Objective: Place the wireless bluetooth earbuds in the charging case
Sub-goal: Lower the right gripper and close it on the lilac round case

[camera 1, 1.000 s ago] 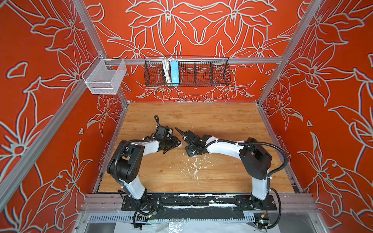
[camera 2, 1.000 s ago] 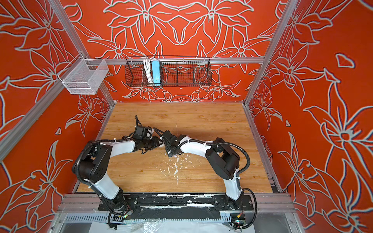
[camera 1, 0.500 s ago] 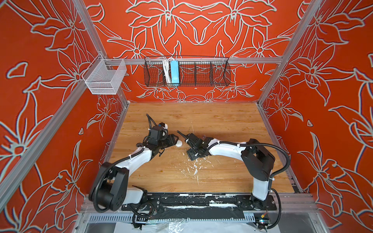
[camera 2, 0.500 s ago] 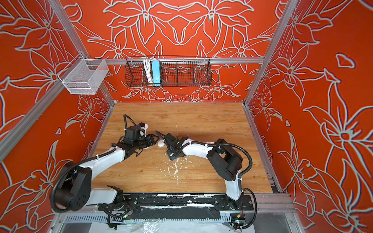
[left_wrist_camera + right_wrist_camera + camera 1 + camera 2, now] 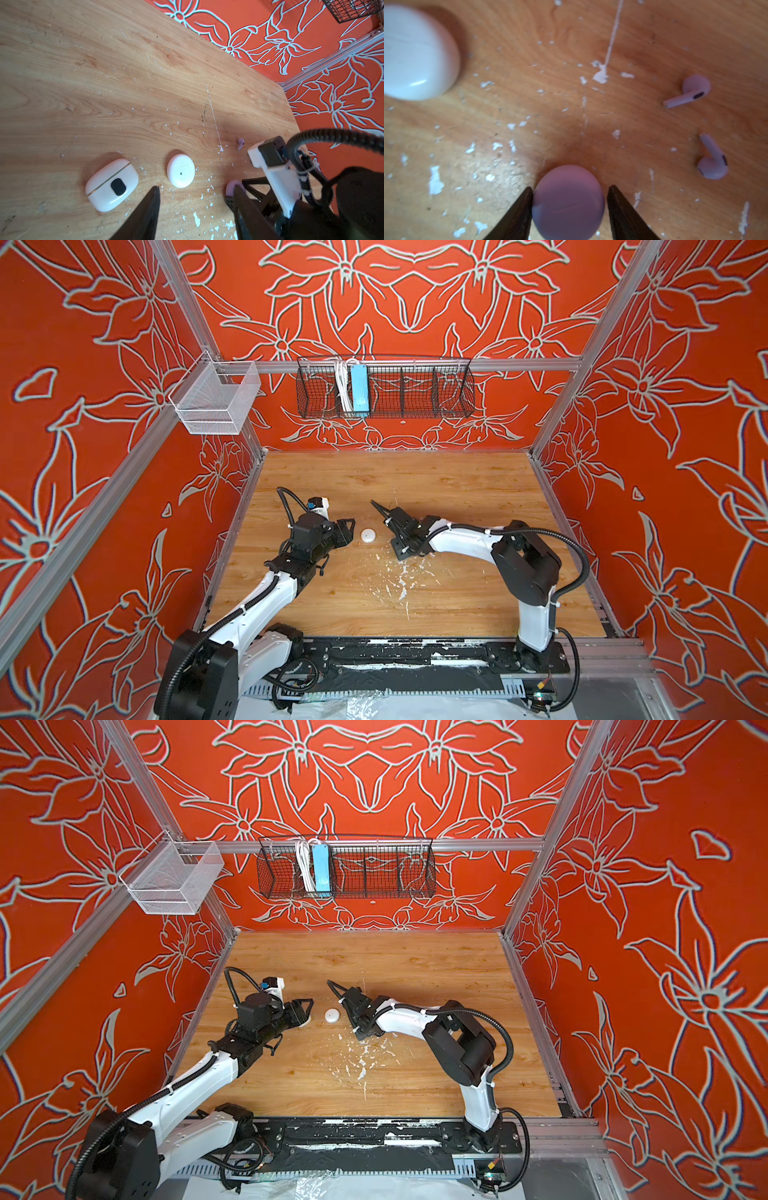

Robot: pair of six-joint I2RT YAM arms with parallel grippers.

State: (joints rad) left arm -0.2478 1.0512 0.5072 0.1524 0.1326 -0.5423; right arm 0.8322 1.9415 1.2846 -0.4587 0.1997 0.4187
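Now the left claw (image 5: 196,187) has backed off the round white case (image 5: 368,536), open and empty; the right claw (image 5: 570,187), jaws apart, straddles the lavender case (image 5: 569,203). Both lavender earbuds (image 5: 691,91) look light and slick: pinch a stem.

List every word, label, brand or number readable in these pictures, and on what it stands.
None can be read.
The white oblong case bears only a black oval patch and a gold line; the round white case only a dark dot; the lavender case and the blue box show no lettering.
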